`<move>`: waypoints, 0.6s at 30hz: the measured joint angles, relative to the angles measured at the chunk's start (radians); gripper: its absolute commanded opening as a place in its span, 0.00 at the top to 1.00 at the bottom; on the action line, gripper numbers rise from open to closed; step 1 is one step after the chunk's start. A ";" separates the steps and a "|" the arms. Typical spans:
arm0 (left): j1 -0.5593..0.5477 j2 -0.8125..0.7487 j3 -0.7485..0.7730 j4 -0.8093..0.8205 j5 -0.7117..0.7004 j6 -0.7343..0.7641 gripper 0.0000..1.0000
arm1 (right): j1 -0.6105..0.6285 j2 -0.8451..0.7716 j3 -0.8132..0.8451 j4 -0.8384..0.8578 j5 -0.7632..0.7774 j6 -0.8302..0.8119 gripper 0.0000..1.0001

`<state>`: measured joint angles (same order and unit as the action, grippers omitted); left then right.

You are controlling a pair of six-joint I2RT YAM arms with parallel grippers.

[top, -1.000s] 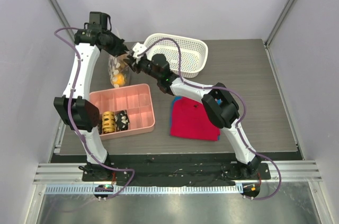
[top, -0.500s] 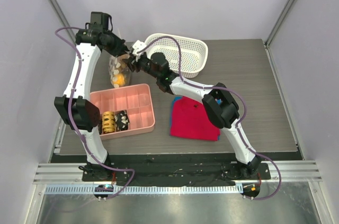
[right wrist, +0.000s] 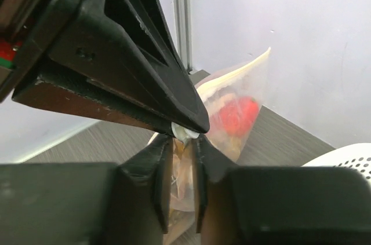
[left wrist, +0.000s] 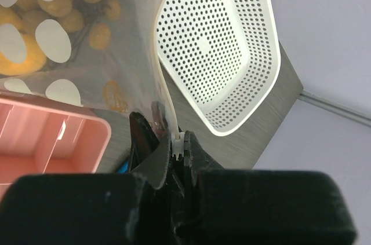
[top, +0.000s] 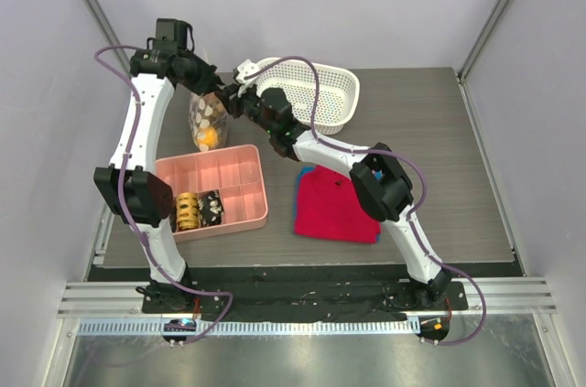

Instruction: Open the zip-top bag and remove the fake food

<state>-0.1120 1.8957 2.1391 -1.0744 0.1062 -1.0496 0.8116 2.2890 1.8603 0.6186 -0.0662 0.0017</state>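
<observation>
Up close, the left gripper (left wrist: 177,141) is pinched tight on the whitish zip strip of the zip-top bag (left wrist: 87,48). Just beside it, the right gripper (right wrist: 182,143) is still closing at the bag's mouth, not yet gripping it. The bag hangs below both at the far left of the bench (top: 430,149), with the fake food (top: 209,136) inside: tan balls, an orange fruit, a red piece. A pink tray (top: 236,170) sits just nearer. A white mesh basket (top: 352,94) stands to the right, and a red cloth (top: 334,206) lies nearer the arms.
</observation>
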 measured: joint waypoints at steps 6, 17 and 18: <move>0.002 0.004 0.019 0.005 -0.001 -0.007 1.00 | 0.000 0.003 0.011 -0.007 0.016 0.014 0.98; 0.019 0.025 0.027 0.002 0.021 0.016 1.00 | 0.005 0.003 0.008 -0.029 0.022 -0.034 0.99; 0.023 0.032 0.036 -0.003 0.029 0.020 1.00 | 0.005 0.003 0.008 -0.030 0.021 -0.042 0.99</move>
<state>-0.0895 1.9282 2.1750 -1.0775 0.1352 -1.0298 0.8165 2.2925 1.8679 0.5884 -0.0448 -0.0399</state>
